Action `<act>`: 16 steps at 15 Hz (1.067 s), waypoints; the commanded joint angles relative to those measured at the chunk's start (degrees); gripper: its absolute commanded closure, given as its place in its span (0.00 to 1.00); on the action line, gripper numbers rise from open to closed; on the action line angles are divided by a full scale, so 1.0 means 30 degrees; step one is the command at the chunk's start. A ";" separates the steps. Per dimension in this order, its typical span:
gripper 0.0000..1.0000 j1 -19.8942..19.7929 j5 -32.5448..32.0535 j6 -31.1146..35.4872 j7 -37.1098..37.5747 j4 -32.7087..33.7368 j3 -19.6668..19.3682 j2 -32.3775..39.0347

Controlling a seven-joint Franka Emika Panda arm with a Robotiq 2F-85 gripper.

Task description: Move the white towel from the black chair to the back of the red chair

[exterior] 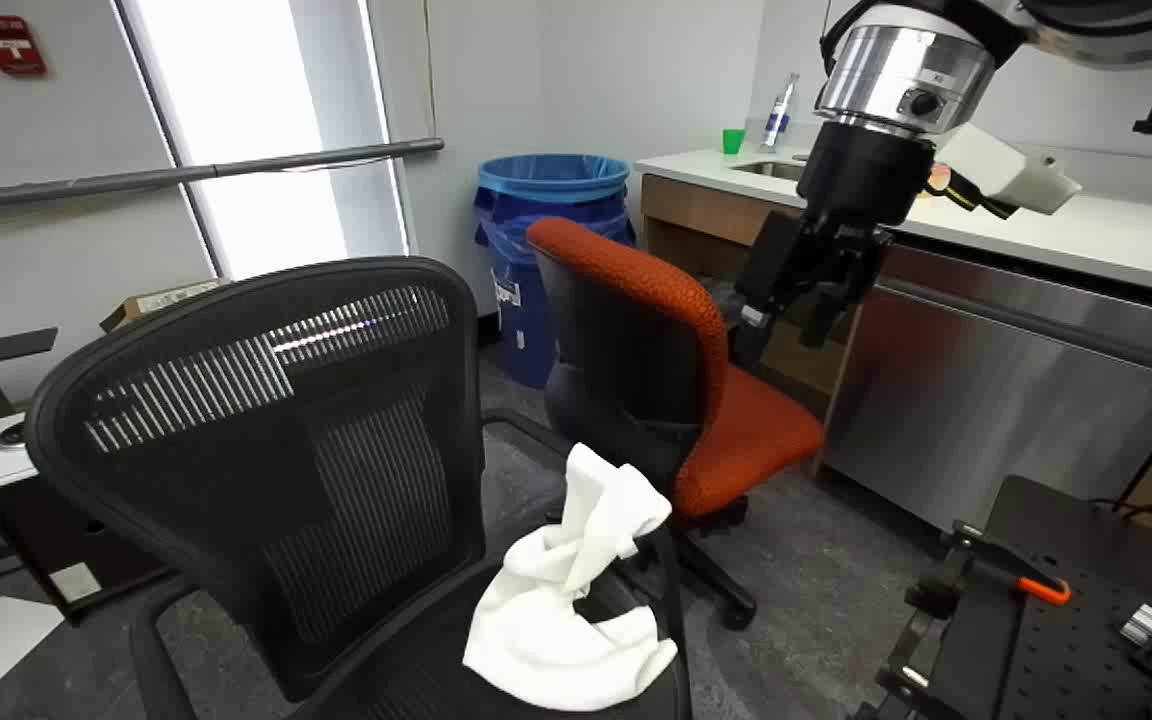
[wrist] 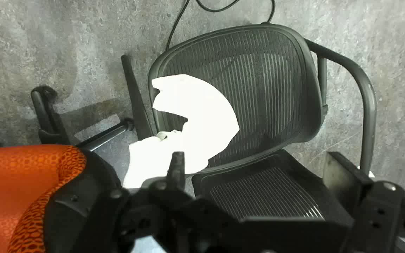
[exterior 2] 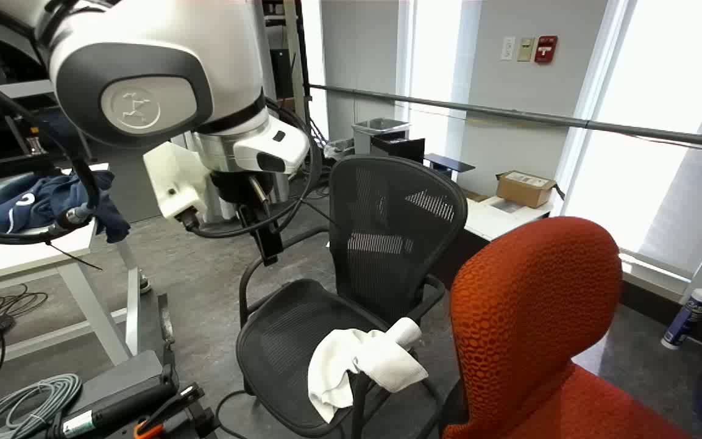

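Note:
The white towel lies bunched on the black chair's seat and over its armrest on the red chair's side. It also shows in an exterior view and in the wrist view. The black chair has a mesh back and seat and also shows in the wrist view. The red chair stands beside it; its bare upright back shows in an exterior view and at the left of the wrist view. My gripper is open and empty, well above the chairs and apart from the towel.
A blue bin stands behind the red chair. A counter with a steel appliance front runs behind the arm. A dark cart top with tools is at the front. A cardboard box sits beyond the black chair.

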 commanded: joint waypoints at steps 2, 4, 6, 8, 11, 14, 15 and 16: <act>0.00 -0.0051 0.0003 -0.0077 -0.0006 0.0050 0.0037 0.0034; 0.00 -0.0051 0.0003 -0.0077 -0.0006 0.0051 0.0037 0.0035; 0.00 -0.0051 0.0003 -0.0077 -0.0006 0.0051 0.0036 0.0035; 0.00 -0.0051 0.0003 -0.0077 -0.0006 0.0051 0.0036 0.0035; 0.00 -0.0051 0.0003 -0.0077 -0.0006 0.0052 0.0037 0.0036; 0.00 -0.0191 -0.0220 0.0116 0.0149 0.0058 0.0181 0.0067; 0.00 -0.0191 -0.0210 0.0168 0.0169 0.0069 0.0189 0.0086; 0.00 -0.0279 -0.0333 0.0309 0.0285 0.0083 0.0283 0.0115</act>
